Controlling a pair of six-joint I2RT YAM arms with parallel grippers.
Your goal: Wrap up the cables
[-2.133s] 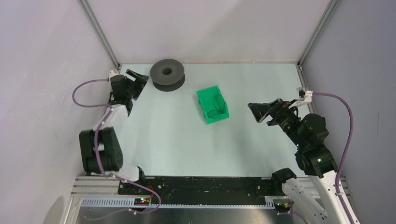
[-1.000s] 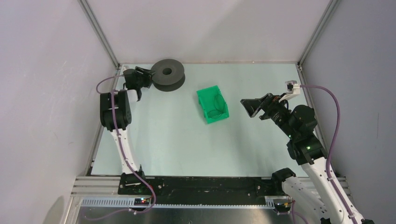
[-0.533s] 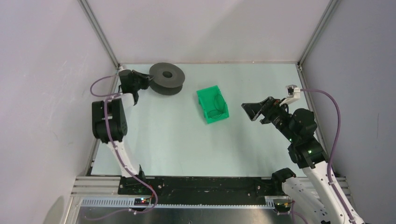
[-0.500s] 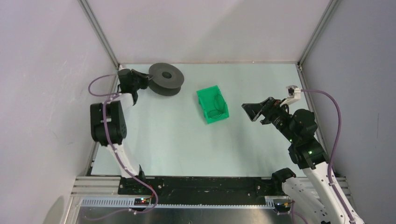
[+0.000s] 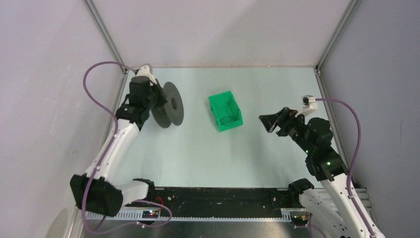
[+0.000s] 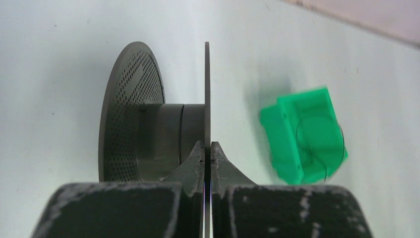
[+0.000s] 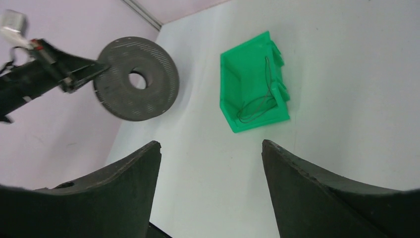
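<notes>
The cables (image 5: 229,117) are a thin black wire coiled loosely inside a green bin (image 5: 216,100) at mid-table; the wire (image 7: 257,102) also shows in the right wrist view. My left gripper (image 5: 157,101) is shut on the rim of one flange of a dark grey spool (image 5: 169,105), which is held on edge above the table. In the left wrist view the fingertips (image 6: 197,151) pinch that thin flange, with the spool (image 6: 131,114) to the left and the bin (image 6: 287,134) to the right. My right gripper (image 5: 275,121) hangs open and empty right of the bin, jaws wide (image 7: 210,144).
Lilac walls close in the table on three sides, with metal frame posts (image 5: 105,34) at the back corners. Purple hoses (image 5: 94,94) loop off both arms. The black base rail (image 5: 218,196) runs along the near edge.
The left gripper closed on the spool's flange, lifted it off the back of the table, turned it on edge and brought it nearer. The right gripper's jaws narrowed slightly.
</notes>
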